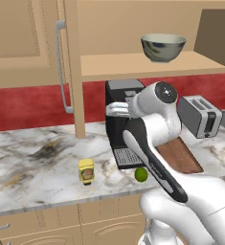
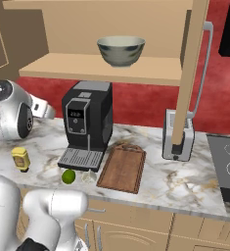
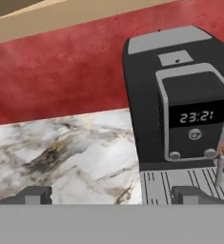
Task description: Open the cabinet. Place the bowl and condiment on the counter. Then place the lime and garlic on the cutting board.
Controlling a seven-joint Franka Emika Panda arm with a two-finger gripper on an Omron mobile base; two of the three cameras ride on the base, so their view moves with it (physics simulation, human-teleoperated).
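The cabinet [image 1: 32,43] stands open, and the grey-green bowl [image 1: 163,47] [image 2: 121,50] rests on its shelf. On the counter [image 1: 32,162] stands the yellow condiment bottle [image 1: 86,171] [image 2: 20,159]. At the front edge, by the coffee machine's tray, lie the lime [image 1: 141,174] [image 2: 68,176] and the pale garlic [image 2: 89,176]. To their right is the reddish-brown cutting board [image 2: 123,168] [image 1: 181,155]. My gripper [image 1: 110,109] [image 2: 46,111] [image 3: 113,195] hangs open and empty above the counter, left of the coffee machine and below the shelf. Its fingertips [image 3: 35,195] stand wide apart.
A black coffee machine [image 1: 119,119] [image 2: 87,115] [image 3: 180,100] stands close to the right of my hand. A toaster [image 2: 177,139] and a cooktop [image 2: 224,166] lie further right. The open right door [image 2: 190,73] juts out over the counter.
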